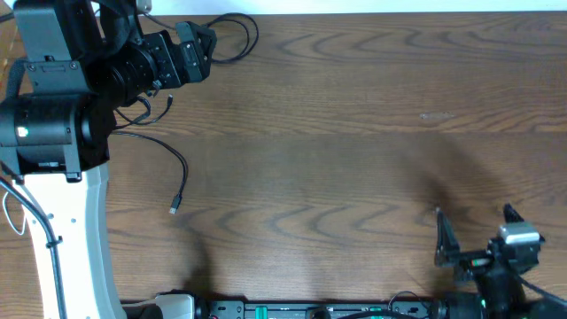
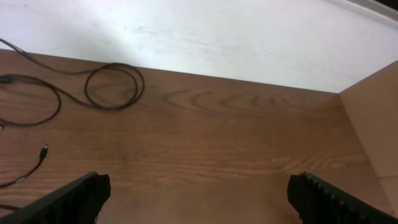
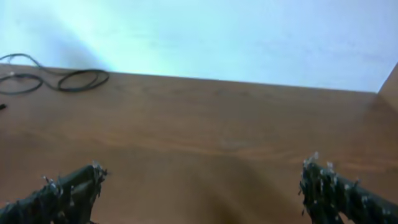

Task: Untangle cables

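Left arm [image 1: 62, 133]: at the far left edge of the tabletop [image 1: 354, 133], white base toward the front, black wrist reaching over the back-left corner.
Left gripper [image 1: 205, 44] [image 2: 199, 196]: over the back-left area, pointed rightward along the back edge; fingers [image 2: 74, 196] spread wide, with nothing between them but wood grain in the wrist view.
Looped black cable [image 1: 255, 37] [image 2: 143, 86] [image 3: 107, 77]: flat on the tabletop just right of the left gripper, near the back edge; one closed loop, tail running off leftward toward the arm.
Second black cable [image 1: 185, 168]: coming out from beneath the left arm, curving rightward and then toward the front, ending in a small plug [image 1: 174, 209] well apart from the loop, touched by neither gripper.
Another plug end [image 1: 168, 102]: just in front of the left gripper's body, its cord leading back under the arm.
Right gripper [image 1: 476, 226] [image 3: 202, 186]: at the front-right corner, well apart from every cable; fingers [image 3: 71, 190] spread to full width, holding nothing — looped black cable seen only far off at the left of its wrist view.
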Available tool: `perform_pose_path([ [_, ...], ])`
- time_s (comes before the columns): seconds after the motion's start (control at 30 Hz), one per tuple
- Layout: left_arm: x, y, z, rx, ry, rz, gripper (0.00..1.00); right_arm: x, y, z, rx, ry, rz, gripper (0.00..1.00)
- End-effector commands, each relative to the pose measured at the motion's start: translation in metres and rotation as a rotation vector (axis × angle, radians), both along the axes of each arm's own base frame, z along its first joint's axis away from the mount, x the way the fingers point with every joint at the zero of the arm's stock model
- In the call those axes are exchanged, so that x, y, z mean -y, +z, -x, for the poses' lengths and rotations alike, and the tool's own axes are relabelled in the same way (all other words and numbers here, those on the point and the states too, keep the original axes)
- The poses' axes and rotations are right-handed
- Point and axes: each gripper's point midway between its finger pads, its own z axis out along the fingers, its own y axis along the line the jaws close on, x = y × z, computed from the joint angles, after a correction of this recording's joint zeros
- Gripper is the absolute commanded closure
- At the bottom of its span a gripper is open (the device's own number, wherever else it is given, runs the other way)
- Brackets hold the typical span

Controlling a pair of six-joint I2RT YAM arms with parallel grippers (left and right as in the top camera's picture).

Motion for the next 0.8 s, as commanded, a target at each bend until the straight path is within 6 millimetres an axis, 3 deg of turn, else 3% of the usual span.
perform_pose_path([
  [0.0,-0.001,0.0,-0.001,0.002,0.002,-0.012,0.03,0.008,-0.01,-0.014,0.023,-0.034,0.04,0.01],
  [0.3,-0.001,0.0,-0.001,0.002,0.002,-0.012,0.03,0.012,-0.052,-0.067,0.146,-0.045,0.053,0.01],
  [0.77,-0.001,0.0,-0.001,0.002,0.002,-0.012,0.03,0.006,-0.107,-0.082,0.108,-0.02,0.052,0.01],
])
